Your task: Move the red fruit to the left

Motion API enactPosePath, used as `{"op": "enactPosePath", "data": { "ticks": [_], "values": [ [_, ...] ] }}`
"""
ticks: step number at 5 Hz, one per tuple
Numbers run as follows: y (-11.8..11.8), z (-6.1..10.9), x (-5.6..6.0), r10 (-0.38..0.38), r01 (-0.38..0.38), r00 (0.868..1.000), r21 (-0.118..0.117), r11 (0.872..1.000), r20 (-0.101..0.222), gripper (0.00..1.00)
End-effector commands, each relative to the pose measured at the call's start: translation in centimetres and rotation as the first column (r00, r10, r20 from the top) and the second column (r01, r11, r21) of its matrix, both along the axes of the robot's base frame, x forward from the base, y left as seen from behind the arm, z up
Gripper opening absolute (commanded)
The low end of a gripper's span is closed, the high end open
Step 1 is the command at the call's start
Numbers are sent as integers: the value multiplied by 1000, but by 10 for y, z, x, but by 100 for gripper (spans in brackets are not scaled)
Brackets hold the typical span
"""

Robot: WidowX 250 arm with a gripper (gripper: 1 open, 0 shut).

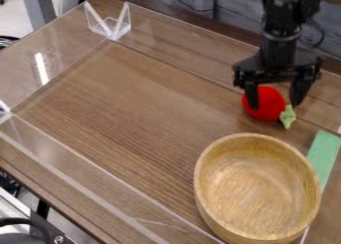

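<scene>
1. I saw the wooden bowl [257, 188] sitting on the desk [120, 109] at the near right, with nothing inside it.
2. The red fruit [268, 101] lay on the desk beyond the bowl, apart from it, its green leaf toward the right.
3. The arm [285, 19] came straight down over the fruit.
4. The pincer [277, 87] stood wide open, one finger [249, 84] on each side of the fruit, gripping nothing.
</scene>
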State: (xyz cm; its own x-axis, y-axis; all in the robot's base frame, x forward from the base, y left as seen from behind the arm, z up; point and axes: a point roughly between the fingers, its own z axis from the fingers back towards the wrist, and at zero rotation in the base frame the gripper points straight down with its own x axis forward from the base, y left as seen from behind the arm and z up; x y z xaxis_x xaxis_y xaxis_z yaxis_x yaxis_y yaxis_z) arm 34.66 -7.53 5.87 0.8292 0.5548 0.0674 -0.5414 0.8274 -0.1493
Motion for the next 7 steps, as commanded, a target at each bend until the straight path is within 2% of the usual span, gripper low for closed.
{"op": "enactPosePath", "data": {
  "ticks": [1, 3, 4, 5, 6, 7],
  "values": [
    [0, 10, 8, 31, -30, 997, -8, 1000, 70, 100],
    [-3, 8, 10, 55, -54, 993, -8, 998, 108, 100],
    [2, 8, 10, 45, -44, 991, -7, 999, 128, 100],
    [8, 14, 9, 32, -30, 988, -17, 999, 150, 100],
    [6, 22, 9, 62, -58, 983, -27, 998, 172, 100],
    [3, 27, 9, 81, -79, 978, -19, 997, 191, 100]
  ]
}}
